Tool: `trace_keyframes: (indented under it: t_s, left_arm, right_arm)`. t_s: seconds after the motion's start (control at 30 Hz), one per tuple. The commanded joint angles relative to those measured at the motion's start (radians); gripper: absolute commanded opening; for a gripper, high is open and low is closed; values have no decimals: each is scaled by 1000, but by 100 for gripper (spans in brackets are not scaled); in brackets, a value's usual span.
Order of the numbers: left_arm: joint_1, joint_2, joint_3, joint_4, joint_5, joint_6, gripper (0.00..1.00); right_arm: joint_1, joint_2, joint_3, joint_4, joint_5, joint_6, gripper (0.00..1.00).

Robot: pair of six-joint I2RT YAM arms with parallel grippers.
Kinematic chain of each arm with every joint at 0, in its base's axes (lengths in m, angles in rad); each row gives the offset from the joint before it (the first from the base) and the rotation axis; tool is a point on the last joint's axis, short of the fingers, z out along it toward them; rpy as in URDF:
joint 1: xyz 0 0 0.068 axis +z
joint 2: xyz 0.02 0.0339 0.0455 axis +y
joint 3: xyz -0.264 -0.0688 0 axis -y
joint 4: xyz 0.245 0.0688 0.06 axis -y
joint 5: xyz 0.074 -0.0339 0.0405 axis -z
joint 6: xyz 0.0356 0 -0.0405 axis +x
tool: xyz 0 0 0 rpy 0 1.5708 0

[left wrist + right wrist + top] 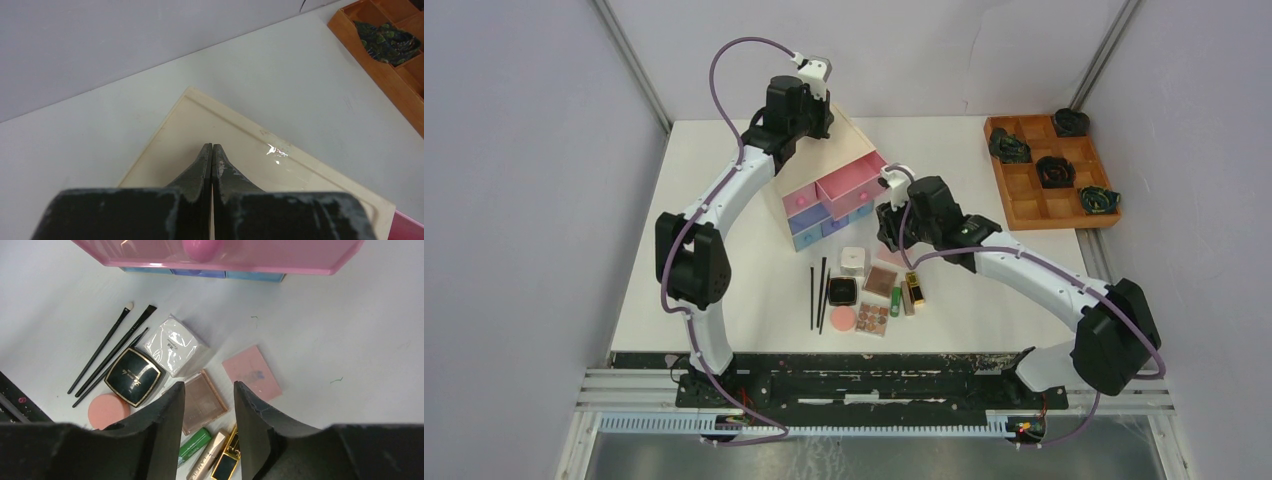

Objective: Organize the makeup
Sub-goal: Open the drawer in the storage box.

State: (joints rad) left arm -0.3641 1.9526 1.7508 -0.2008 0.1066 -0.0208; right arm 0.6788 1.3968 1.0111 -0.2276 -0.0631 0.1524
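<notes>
**Right gripper** (207, 390): the fingers (167, 415) are spread apart with nothing between them. It is held above the makeup, just in front of the chest.

**Makeup**, laid close together on the table, near its front edge:
- brown palette (202, 402), seen in the gap between the fingers
- pink square palette (251, 372), just beside it
- white square jar (172, 345), wrapped in clear film; a small dark label is seen but cannot be read
- black compact (133, 376), edged in gold; the gold script on its lid cannot be read
- pink round pad (106, 410), touching the compact
- thin black brushes (107, 352), laid side by side at the group's edge
- green tube (194, 442) and gold tube (207, 460); the lettering on the gold one is only partly seen and cannot be read
- gold-edged black case (227, 462)
- palette of round pans (873, 318), beside the pad in the top view

**Left gripper** (212, 150): the fingers are pressed together. It is held over the cream top (240, 145) of the chest.

**Chest** (829, 190): pale, fitted with pink and blue drawers. One pink drawer (220, 252) with a round knob (202, 247) is drawn out.

**Table** (724, 200): white and matte, enclosed by pale lilac-grey walls (524, 200).

**Wooden grid tray** (1034, 205): orange-brown, set at the far right corner. Dark coiled objects (1054, 170) are held in several of its compartments.
</notes>
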Motion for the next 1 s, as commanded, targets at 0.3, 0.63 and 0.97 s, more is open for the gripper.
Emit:
trace_keyframes:
  t_s: [0.3,0.63,0.97]
  left_arm:
    - [11,206,-143,-532,-30,17,3]
    - [11,204,-150,-526,-33,21,3]
    - [11,203,-145,-524,-37,24,3]
  right_arm:
    - [15,106,253,-14,3,-32,51]
    - [18,175,316,1,2,-37,52]
    - [29,90,337,-67,26,-53,48]
